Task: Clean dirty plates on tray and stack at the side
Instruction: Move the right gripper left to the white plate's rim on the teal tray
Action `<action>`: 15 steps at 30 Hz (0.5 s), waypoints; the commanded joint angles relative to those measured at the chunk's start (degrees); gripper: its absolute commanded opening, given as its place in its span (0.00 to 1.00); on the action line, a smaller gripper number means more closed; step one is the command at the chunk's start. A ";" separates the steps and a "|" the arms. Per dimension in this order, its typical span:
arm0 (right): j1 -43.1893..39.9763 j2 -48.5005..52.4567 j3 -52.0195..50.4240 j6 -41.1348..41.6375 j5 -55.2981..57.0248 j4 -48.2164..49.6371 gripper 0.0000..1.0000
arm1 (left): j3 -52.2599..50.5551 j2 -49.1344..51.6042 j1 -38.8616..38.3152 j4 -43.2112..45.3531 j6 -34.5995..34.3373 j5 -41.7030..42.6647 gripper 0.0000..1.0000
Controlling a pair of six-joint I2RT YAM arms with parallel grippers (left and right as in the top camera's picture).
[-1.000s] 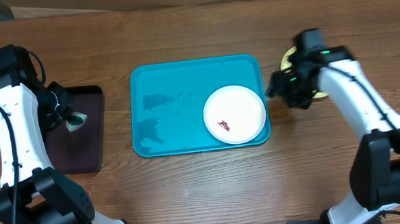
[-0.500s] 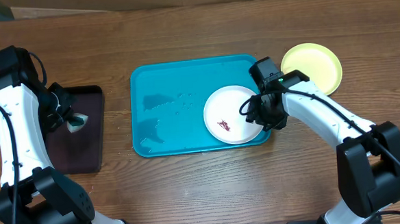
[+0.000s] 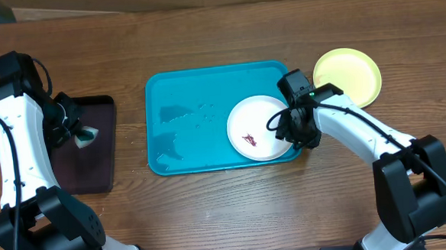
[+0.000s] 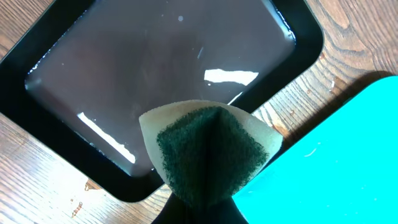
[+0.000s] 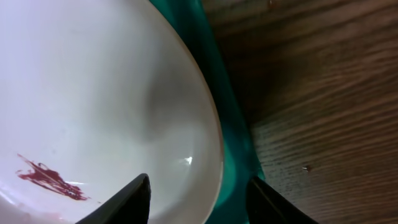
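Plates in sight: two, on a wooden table (image 3: 212, 217). Turquoise tray (image 3: 183, 89) at centre; black tray (image 3: 95, 166) well to its left. White plate (image 3: 272, 111) in the turquoise tray's right end; yellow-green plate (image 3: 348, 74) off it, on the table to the right. Right gripper (image 5: 199, 208) parted, astride the white plate's right rim, not clamped. Left gripper (image 4: 198, 214) over the black tray, clenched on a sponge (image 4: 208, 155). Dark red smear (image 5: 53, 179) on the white plate.
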 commanded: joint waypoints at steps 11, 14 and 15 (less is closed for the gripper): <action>1.73 -0.76 -1.73 0.35 -8.61 7.52 0.42 | -0.26 0.07 -0.07 0.17 1.53 1.07 0.04; 3.93 -0.76 -1.73 0.33 -11.17 9.75 0.40 | -0.26 0.07 -0.07 0.22 1.53 1.07 0.04; 4.98 -0.76 -1.73 0.31 -12.00 10.40 0.40 | -0.26 0.07 -0.07 0.20 1.53 1.07 0.04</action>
